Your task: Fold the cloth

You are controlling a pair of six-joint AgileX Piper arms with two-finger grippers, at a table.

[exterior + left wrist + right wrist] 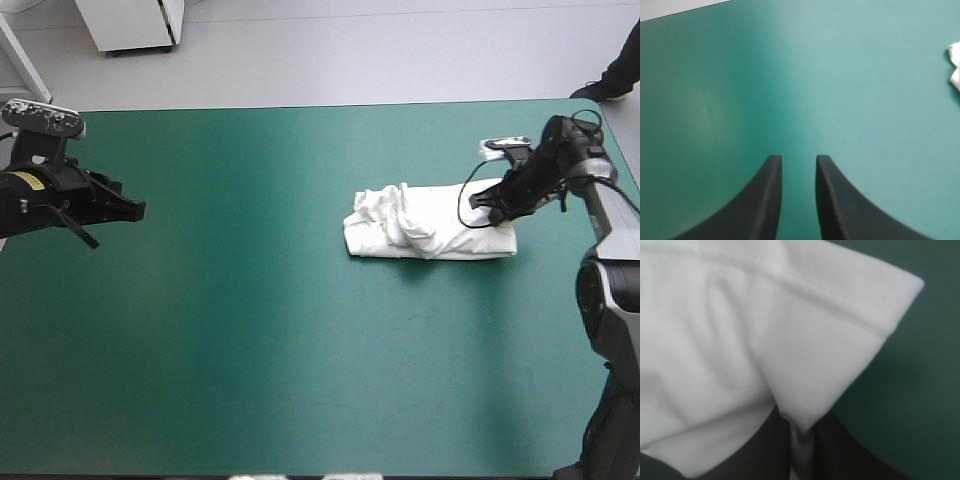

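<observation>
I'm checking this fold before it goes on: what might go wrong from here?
The right gripper pinches only one end of the T-shirt; pulling may drag its rumpled folds open. The left gripper hangs far off over the teal-green cover, so nothing steadies the other end.

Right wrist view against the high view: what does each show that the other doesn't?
Only right wrist: the T-shirt hem's stitching, and cloth pinched in the right gripper. Only high: the whole bundle lying on the right half of the cover, and the left gripper far off at the left edge. Both: T-shirt, right gripper, cover.
</observation>
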